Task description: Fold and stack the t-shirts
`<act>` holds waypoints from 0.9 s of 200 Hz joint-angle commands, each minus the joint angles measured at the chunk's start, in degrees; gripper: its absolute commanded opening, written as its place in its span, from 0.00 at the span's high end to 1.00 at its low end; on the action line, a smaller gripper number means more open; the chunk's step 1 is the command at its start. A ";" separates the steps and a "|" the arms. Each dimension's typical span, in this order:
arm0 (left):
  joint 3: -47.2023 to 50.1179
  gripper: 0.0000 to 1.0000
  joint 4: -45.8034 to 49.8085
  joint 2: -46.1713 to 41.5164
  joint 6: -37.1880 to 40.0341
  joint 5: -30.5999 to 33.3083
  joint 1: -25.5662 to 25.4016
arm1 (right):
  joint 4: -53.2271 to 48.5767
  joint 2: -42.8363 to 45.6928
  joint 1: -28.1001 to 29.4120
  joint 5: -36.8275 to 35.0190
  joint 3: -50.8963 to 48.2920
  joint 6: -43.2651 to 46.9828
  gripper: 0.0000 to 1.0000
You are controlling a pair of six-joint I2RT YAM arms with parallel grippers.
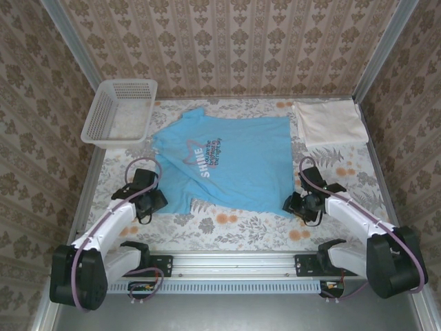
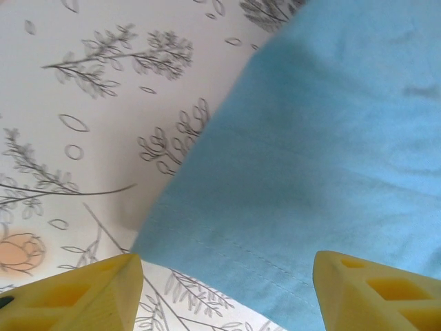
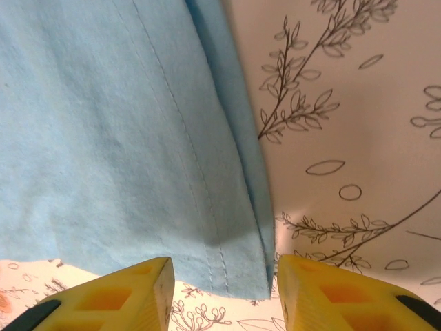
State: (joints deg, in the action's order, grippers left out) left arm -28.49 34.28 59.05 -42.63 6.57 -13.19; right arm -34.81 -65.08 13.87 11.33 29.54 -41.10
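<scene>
Yellow fingertips [image 2: 89, 293] of your left gripper [image 2: 224, 279] stand wide apart, straddling a stitched corner of the light blue short-sleeved cotton t-shirt [image 2: 324, 158] without pinching it. Your right gripper [image 3: 222, 276] is likewise unclenched. The blue hem corner lies in the gap between its two pads and nothing is clamped.

From above, that blue shirt is spread flat and print-up across the middle of the flower-patterned tablecloth [image 1: 241, 224]. Its near-left corner, which looks like a sleeve, sits at the left gripper, and its near-right hem corner sits at the right one. A plain cream-white t-shirt [image 1: 329, 123] sits already folded into a rectangle at the far right corner, just beside the blue one. A white plastic mesh basket [image 1: 103, 114] stands at the far left, just beside the blue shirt's far sleeve.

By my reading, you are at the grasp that begins the first fold of the blue shirt. For the next move, lower both sets of pads until they bracket the cloth edge and close on fabric only, not the tablecloth beneath. Then lift both corners together and carry the near edge over toward the far edge, keeping it taut so the fold lands straight.
</scene>
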 commanded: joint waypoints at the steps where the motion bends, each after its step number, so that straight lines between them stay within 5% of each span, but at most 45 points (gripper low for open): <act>1: 1.46 0.33 1.69 -1.51 -1.40 2.31 1.06 | -2.71 -0.27 1.68 -2.33 0.61 -1.38 0.56; 47: 3.01 0.37 0.15 -1.51 -1.63 0.61 2.92 | -2.40 -0.59 4.12 -4.64 0.25 -2.47 0.61; 82: 2.36 0.38 -0.82 0.96 -1.93 0.46 3.03 | -2.27 -2.87 5.14 -6.21 1.70 -1.79 0.74; 180: -0.92 0.62 -6.04 9.68 -1.76 -1.72 5.81 | -0.66 -3.28 5.72 -8.54 1.57 -0.03 0.97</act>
State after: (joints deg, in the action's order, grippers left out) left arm -28.36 33.52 66.50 -44.25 6.50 -8.34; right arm -34.94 -68.16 19.25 4.62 30.06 -41.91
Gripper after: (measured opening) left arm 0.416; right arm 0.072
